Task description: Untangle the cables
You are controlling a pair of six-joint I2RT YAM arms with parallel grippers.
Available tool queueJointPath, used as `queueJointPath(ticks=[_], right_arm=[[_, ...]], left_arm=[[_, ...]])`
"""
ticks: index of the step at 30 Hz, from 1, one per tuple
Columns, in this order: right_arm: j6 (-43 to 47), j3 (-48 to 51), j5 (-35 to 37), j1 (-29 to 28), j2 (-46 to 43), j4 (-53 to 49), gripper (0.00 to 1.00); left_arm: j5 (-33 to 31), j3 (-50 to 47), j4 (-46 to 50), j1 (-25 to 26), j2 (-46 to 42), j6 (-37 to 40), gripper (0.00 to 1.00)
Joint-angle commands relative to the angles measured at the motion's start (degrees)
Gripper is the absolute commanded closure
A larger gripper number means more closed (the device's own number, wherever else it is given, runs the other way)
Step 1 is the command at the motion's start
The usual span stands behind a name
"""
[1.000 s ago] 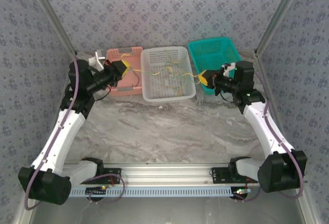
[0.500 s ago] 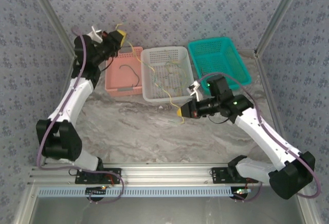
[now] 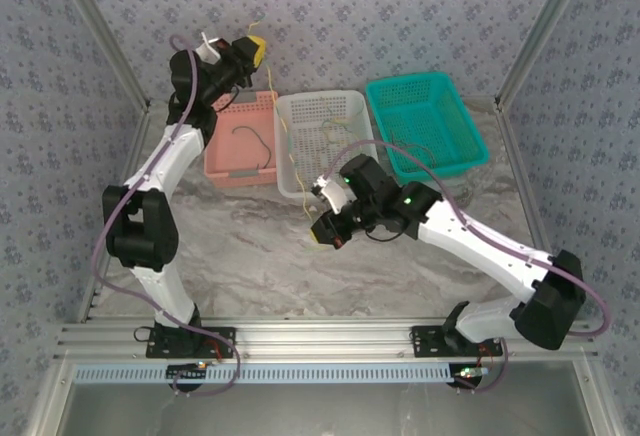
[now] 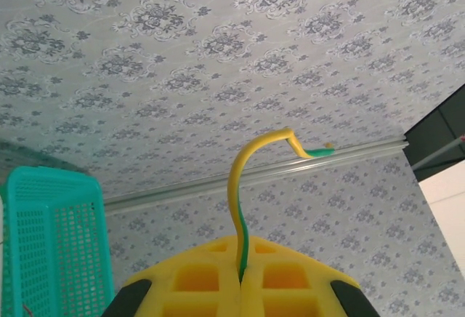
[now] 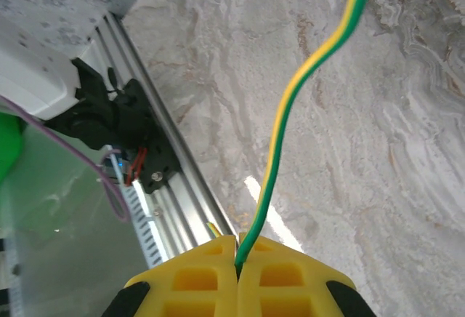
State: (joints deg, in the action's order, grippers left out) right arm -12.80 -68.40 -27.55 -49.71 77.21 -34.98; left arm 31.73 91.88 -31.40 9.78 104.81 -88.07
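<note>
- The cables (image 3: 330, 134) lie as a loose bunch in the white basket (image 3: 292, 178). That puts them below and to the right of my left pincer (image 3: 256, 48), and just beyond my right pincer (image 3: 325, 234).
- My left pincer is raised high by the back wall, its yellow fingers pressed together on a yellow-green cable (image 4: 234, 201). The free end curls up past the tips, and the rest drops from the pincer towards the white basket.
- My right pincer hangs low over the table (image 3: 250, 256), clamped tight on a yellow-green strand (image 5: 290, 106) that runs away from its tips towards the white basket. I cannot tell whether both pincers hold the same wire.
- A dark cable (image 3: 252, 141) lies alone in the pink basket (image 3: 240, 174), beneath the left pincer.
- The teal basket (image 3: 420, 84) stands beyond and to the right of the right pincer.
</note>
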Motion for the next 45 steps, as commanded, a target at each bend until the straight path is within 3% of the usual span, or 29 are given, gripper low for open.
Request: queueJointPath(ticks=[1,15,20,22,31,36,40,43,45], right_arm=[[3.9,0.7,-3.1,-5.5,3.7,-19.0,1.00],[10.1,-7.6,-5.1,-9.9,13.1,-22.2,1.00],[5.7,-6.1,-10.6,-6.9,8.9,-15.4,1.00],[2.7,-5.0,-13.3,-4.6,6.1,-11.7,1.00],[-3.8,-7.1,-20.9,3.2,-0.5,-4.8,1.00],[-7.8,-6.3,-25.0,8.1,-2.3,-0.2,1.00],[-7.9,-6.8,-26.7,9.4,-2.3,-0.6,1.00],[-8.7,-6.5,-27.0,10.4,-3.2,0.2,1.00],[-10.7,-5.7,-26.9,11.8,-4.3,2.6,1.00]], left_arm=[[-15.2,8.1,-10.8,-3.0,1.2,-3.6,1.00],[-15.6,26.3,-4.6,-0.8,11.1,-6.1,1.00],[-13.0,28.5,-1.1,-0.2,11.5,-5.9,1.00],[-11.1,28.4,1.4,-0.3,10.7,-5.1,0.85],[-3.4,28.3,15.1,-1.3,5.3,0.8,0.47],[-5.7,32.4,35.9,-3.0,0.5,14.3,0.15],[-3.9,38.8,44.9,-4.5,2.1,18.4,0.06],[-4.5,43.9,52.8,-4.7,3.1,23.1,0.05],[-5.4,52.6,63.0,-4.7,6.2,28.2,0.05]])
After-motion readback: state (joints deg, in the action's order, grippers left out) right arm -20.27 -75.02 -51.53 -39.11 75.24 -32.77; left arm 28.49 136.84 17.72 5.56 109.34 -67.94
